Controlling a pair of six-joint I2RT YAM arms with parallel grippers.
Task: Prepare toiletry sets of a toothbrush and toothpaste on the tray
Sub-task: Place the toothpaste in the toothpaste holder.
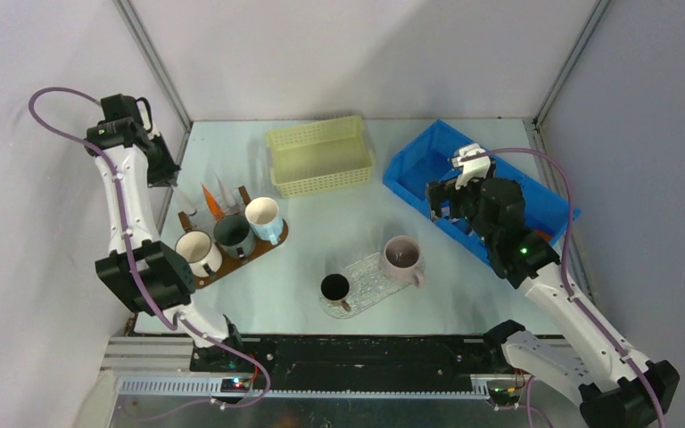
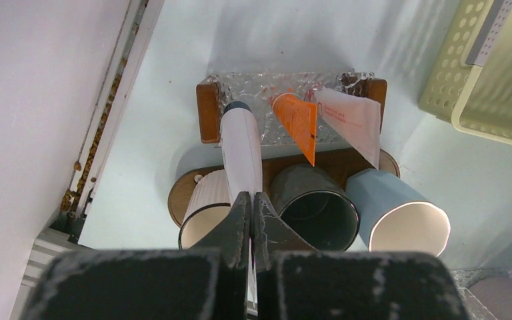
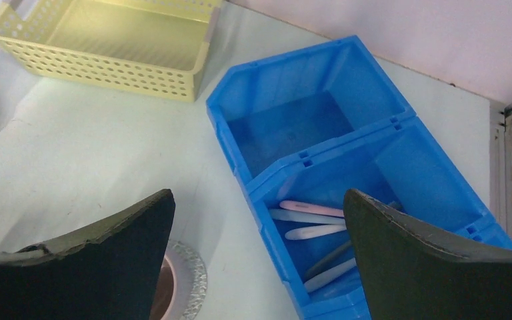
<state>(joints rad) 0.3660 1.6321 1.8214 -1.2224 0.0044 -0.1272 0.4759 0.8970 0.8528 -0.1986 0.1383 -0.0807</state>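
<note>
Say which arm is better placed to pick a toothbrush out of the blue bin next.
Right. The right arm's fingers hang open over the blue bin, with the toothbrushes in view between them. The left arm's fingers are shut on a white tube over the wooden tray.

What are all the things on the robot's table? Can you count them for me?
Table: one, pale blue, under everything.
Wooden tray: one, brown, left.
Tray mugs: three, white, dark grey, light blue, on the wooden tray.
Capped tube: one, white, at the tray's back.
Other tubes: two, orange and white, beside it.
Clear tray: one, centre.
Centre mugs: two, black and pink, on the clear tray.
Basket: one, yellow, far middle.
Bin: one, blue, right.
Toothbrushes: about five, pink, white, grey, in the bin.
Left gripper: black, shut on the capped tube.
Right gripper: black, open above the bin.
</note>
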